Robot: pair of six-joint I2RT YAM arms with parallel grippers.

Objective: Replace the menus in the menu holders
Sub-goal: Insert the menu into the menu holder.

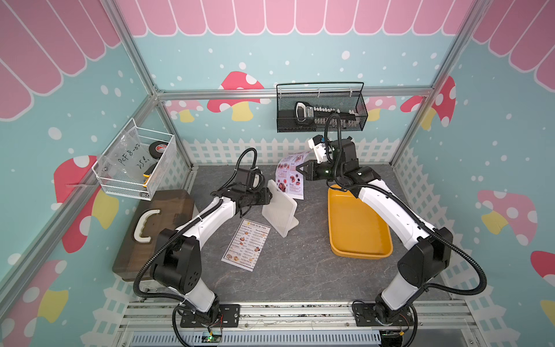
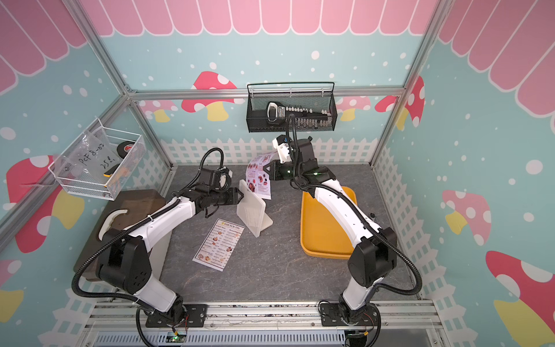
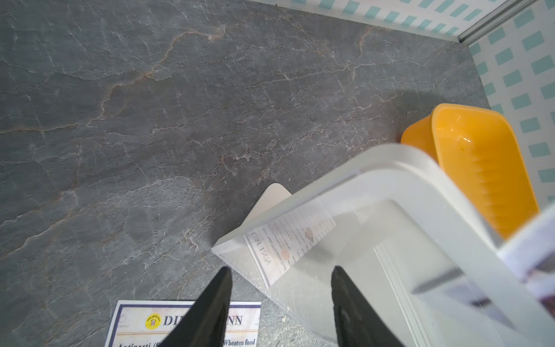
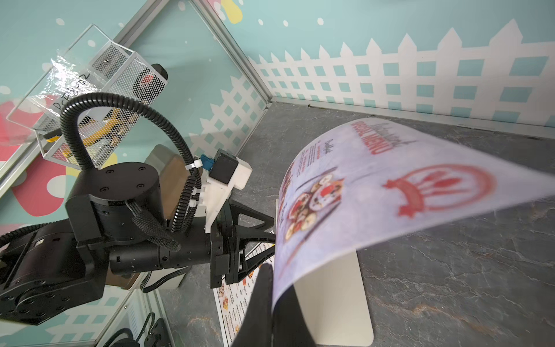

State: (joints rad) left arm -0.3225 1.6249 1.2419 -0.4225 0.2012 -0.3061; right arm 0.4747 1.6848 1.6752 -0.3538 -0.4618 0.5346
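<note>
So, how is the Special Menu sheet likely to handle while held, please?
Probably floppy: the Special Menu sheet curves over from the pinch of the right tool. Likely very light, being one thin sheet. It may buckle if pushed against the holder.
</note>
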